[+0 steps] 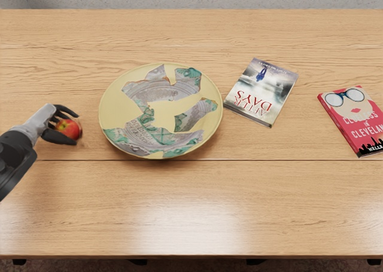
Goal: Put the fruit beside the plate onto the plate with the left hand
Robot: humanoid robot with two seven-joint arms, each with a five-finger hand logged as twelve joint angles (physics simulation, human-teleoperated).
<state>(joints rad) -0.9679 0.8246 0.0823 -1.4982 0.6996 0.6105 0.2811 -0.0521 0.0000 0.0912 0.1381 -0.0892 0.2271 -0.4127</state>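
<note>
Fruit: a red apple [70, 128] sits near the left side of the desk [191, 206], close to the plate [111, 113] but not on it yet.
Left hand: the left hand [50, 126] comes in from the left, and its dark fingers [64, 112] curl over and under the apple, so it looks like it is pinching it.
Right hand: not in the picture.
Plate: big and yellow with green and grey patches, and no fruit on it.
Other things: a grey-blue book [261, 91] lies just right of the plate, and a red book [354, 119] lies far to the right.
What could go wrong: the apple is round and smooth, so I think a loose hold could let it slip out and roll away. If it is carried too low, it could bump the plate's rim and push the plate. If it is dropped from too high, it could roll off again.
</note>
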